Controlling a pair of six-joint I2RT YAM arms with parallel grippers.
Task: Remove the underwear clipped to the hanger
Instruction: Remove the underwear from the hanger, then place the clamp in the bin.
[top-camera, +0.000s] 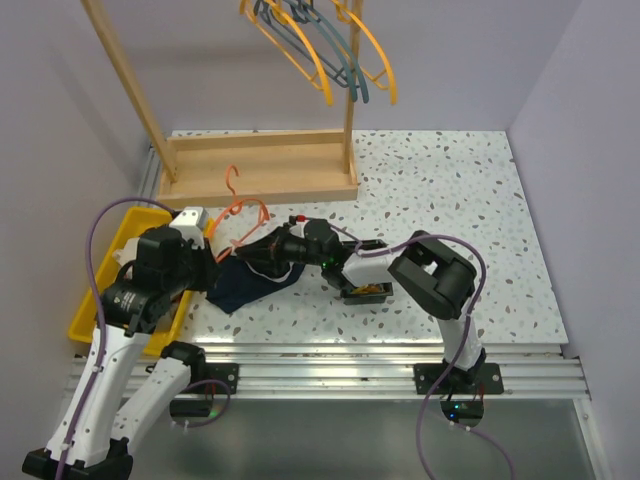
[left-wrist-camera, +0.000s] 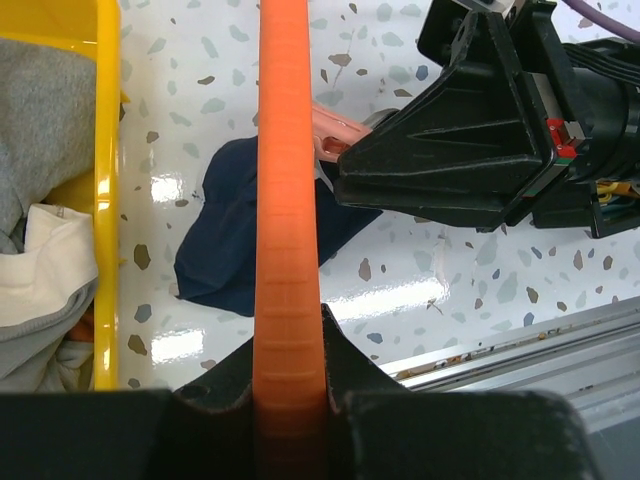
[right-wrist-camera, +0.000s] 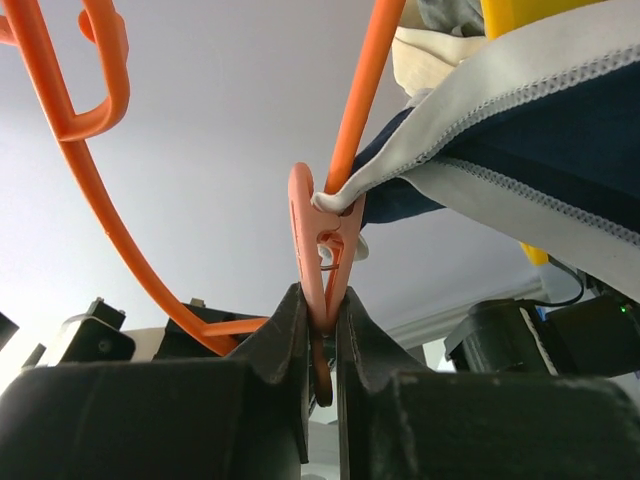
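L hand clamps the orange plastic hanger. R hand is pinched shut on the tail of the salmon plastic clip pinning the dark navy cloth underwear w/ light trim, which sags onto the speckled counter. Squeeze till clip mouth gapes, then pull straight off, w/ L steadying the hanger.

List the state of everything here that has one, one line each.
Left gripper, shut on the orange plastic hanger.
Right gripper, shut on the pink plastic clip.
Pink plastic clip, pinching the waistband at the hanger.
Dark navy cloth underwear with light trim, clipped to the hanger, trailing onto the speckled table.
Yellow plastic bin, holding grey and white cloth.
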